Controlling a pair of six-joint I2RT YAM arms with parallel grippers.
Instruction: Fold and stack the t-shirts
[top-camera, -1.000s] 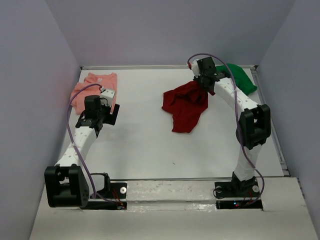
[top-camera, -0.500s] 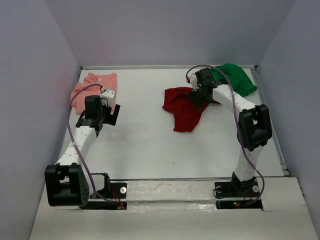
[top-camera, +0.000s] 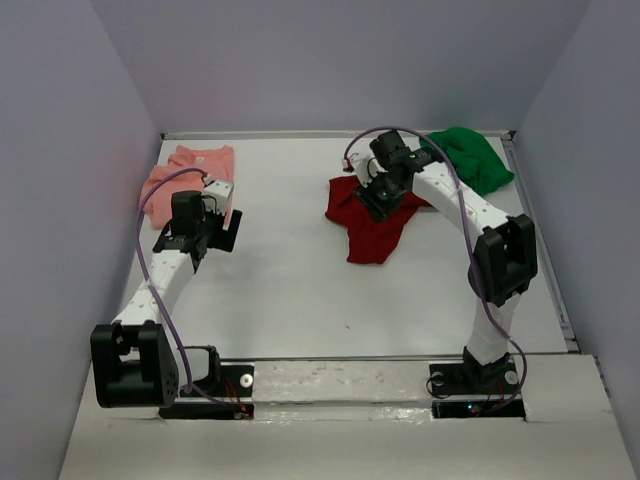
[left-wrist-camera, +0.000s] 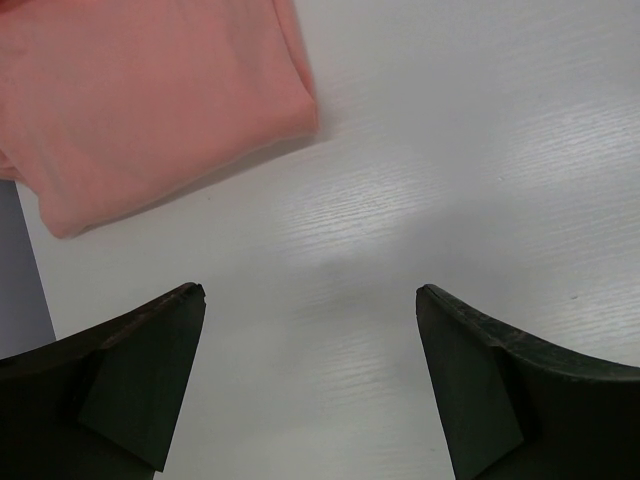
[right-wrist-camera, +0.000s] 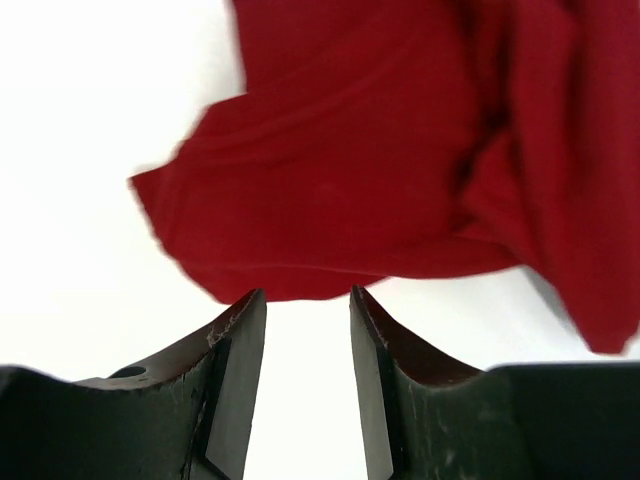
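Note:
The dark red t-shirt (top-camera: 372, 235) lies crumpled on the white table, right of centre. My right gripper (top-camera: 372, 198) hangs over its far left part. In the right wrist view the shirt (right-wrist-camera: 400, 150) lies just beyond my right gripper (right-wrist-camera: 308, 295), whose jaws stand partly open with only bare table between them. The salmon pink t-shirt (top-camera: 195, 160) lies folded at the back left and also shows in the left wrist view (left-wrist-camera: 150, 100). My left gripper (top-camera: 222, 228) is beside it, and in its wrist view (left-wrist-camera: 310, 290) it is wide open and empty. The bright green t-shirt (top-camera: 475, 160) lies bunched at the back right.
The white table (top-camera: 300, 300) is enclosed by grey walls on the left, back and right. The two arm bases sit at the near edge. Purple cables loop along both arms.
My right gripper has moved left and lower, from beside the green shirt to over the dark red shirt. The red shirt's raised far corner has dropped flat. The left arm has barely moved.

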